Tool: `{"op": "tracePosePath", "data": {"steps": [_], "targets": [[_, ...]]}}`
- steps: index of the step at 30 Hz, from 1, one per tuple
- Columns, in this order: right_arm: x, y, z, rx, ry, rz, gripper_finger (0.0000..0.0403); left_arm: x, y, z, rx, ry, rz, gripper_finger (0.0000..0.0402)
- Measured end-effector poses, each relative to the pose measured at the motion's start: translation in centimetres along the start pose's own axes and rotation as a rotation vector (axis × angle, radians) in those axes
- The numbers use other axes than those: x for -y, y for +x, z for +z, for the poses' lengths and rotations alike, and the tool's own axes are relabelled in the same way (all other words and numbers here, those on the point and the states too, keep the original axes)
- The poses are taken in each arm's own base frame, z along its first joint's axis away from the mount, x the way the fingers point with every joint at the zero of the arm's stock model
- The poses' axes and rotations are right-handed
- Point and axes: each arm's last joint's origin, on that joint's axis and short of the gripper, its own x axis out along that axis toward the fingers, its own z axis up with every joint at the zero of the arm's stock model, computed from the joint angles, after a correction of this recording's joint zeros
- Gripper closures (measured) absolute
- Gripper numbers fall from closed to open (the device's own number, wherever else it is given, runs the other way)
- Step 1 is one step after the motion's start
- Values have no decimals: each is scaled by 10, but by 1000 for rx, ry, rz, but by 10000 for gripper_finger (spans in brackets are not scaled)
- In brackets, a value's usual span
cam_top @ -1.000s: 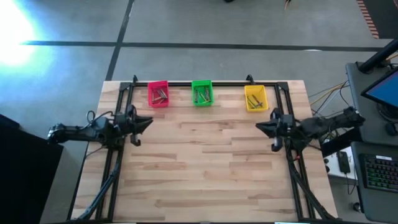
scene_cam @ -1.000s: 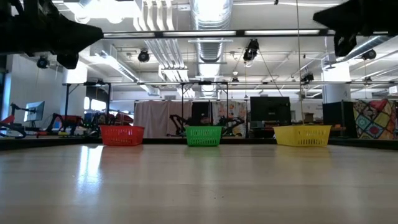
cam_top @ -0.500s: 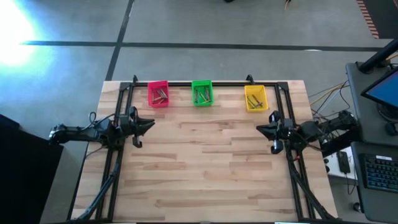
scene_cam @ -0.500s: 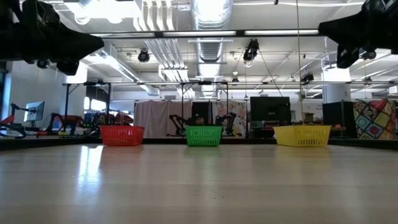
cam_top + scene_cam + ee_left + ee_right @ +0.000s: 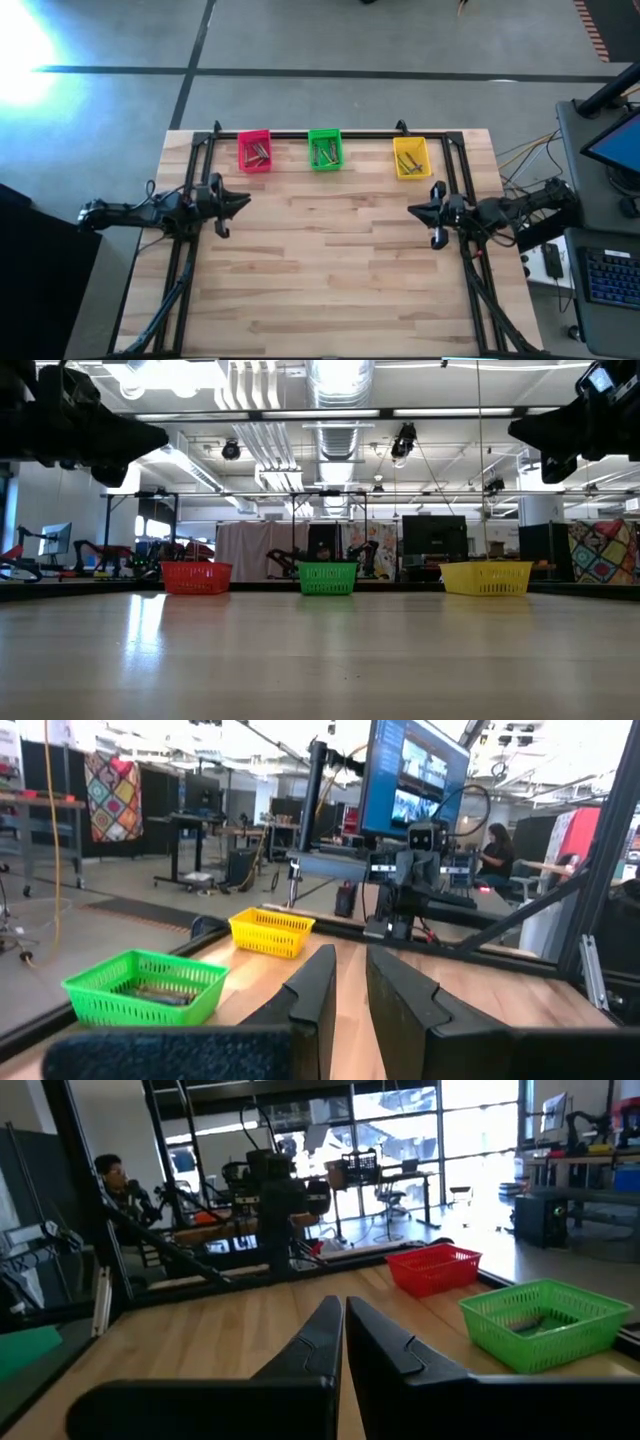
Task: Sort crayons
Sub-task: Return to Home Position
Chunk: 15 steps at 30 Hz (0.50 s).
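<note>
Crayons lie as thin sticks inside three bins along the table's far edge: a pink bin [image 5: 255,151], a green bin [image 5: 324,149] and a yellow bin [image 5: 411,157]. No crayon shows on the bare tabletop. My left gripper [image 5: 243,200] hovers above the table's left side, pointing right, its fingers a narrow gap apart [image 5: 350,965] and empty. My right gripper [image 5: 412,211] hovers above the right side, pointing left, its fingers together [image 5: 342,1320] and empty. The green bin's crayons also show in the left wrist view [image 5: 160,990].
A black metal frame [image 5: 320,133] runs along the table's far edge and down both sides. The wooden tabletop [image 5: 330,260] lies between the two arms. A desk with a monitor and keyboard [image 5: 605,270] stands to the right. A person sits beyond the table [image 5: 495,850].
Both grippers have sunk a little toward the table. My right gripper has also drifted slightly toward the table's left edge. The bins and crayons have stayed put.
</note>
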Motion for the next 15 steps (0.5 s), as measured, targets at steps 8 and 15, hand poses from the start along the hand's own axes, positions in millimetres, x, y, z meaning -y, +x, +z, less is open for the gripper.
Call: {"op": "tracePosePath", "data": {"steps": [8, 15], "targets": [[0, 0, -2, -20, -2, -2, 392, 0, 2, -5, -48, 18, 4, 358], [0, 0, -2, -20, -2, -2, 392, 0, 3, -6, -71, 26, 6, 358]]}}
